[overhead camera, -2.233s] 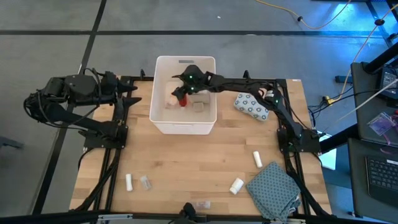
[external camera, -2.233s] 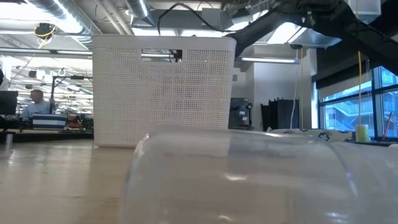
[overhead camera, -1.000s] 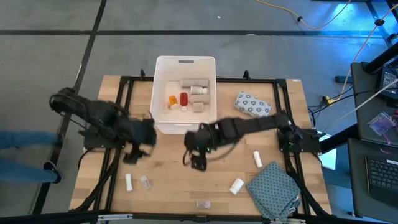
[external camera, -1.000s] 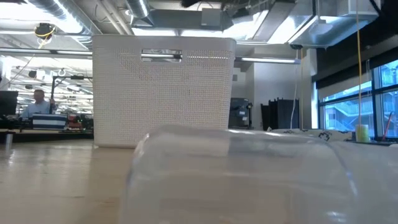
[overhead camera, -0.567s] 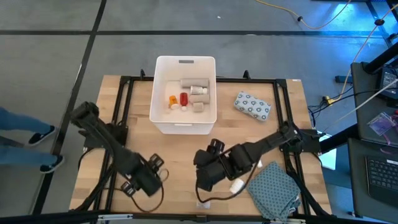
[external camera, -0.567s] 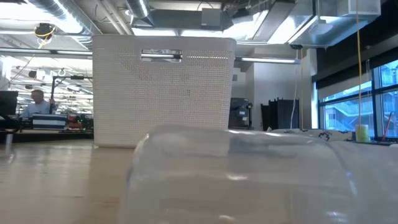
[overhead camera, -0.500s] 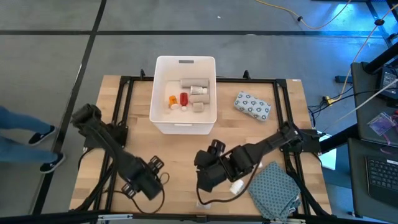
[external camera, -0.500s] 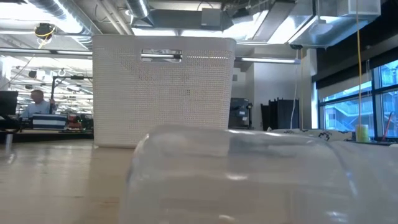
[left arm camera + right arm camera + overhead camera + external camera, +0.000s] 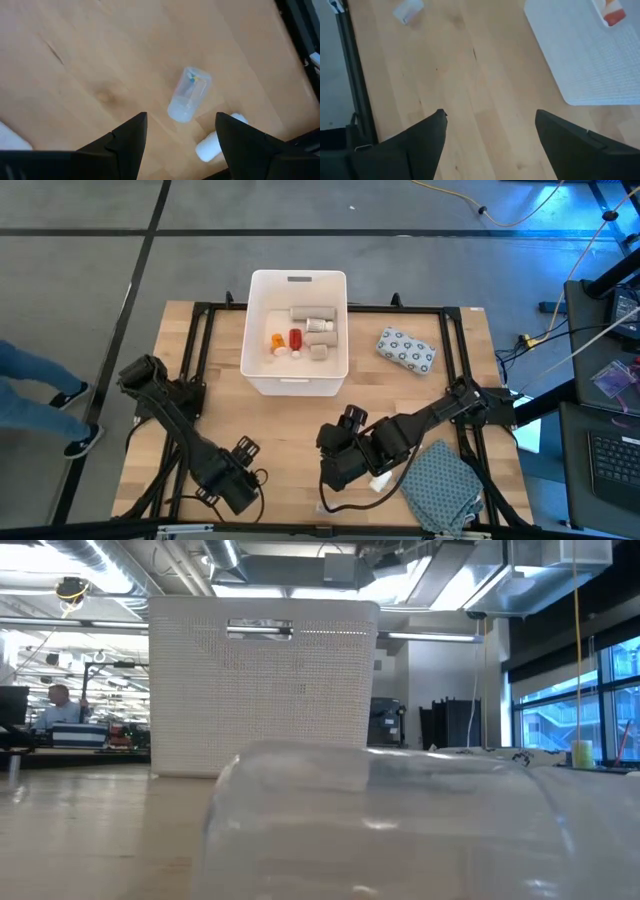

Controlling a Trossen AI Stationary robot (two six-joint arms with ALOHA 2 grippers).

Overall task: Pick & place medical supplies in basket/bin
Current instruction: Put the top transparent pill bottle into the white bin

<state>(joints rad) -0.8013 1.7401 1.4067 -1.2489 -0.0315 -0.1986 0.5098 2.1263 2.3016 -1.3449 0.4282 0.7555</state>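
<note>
Reaching over the wooden table's (image 9: 280, 430) near edge in the high view, the left gripper (image 9: 232, 485) and right gripper (image 9: 335, 467) are hovering empty, well apart from the white rectangular plastic tub (image 9: 297, 385) already holding supplies; a blurred clear vial (image 9: 400, 830) is filling the low view; left wrist view: wide fingers (image 9: 125, 142) are framing a small clear plastic vial (image 9: 188, 94), likely the next pick, calling for descent; right wrist view: fingers (image 9: 425, 135) are spread above bare wood

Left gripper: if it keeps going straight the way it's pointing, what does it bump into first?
Probably the clear vial lying on the table. It sits just ahead of the open left gripper, with a white bottle beside it. Depth is hard to judge.
</note>
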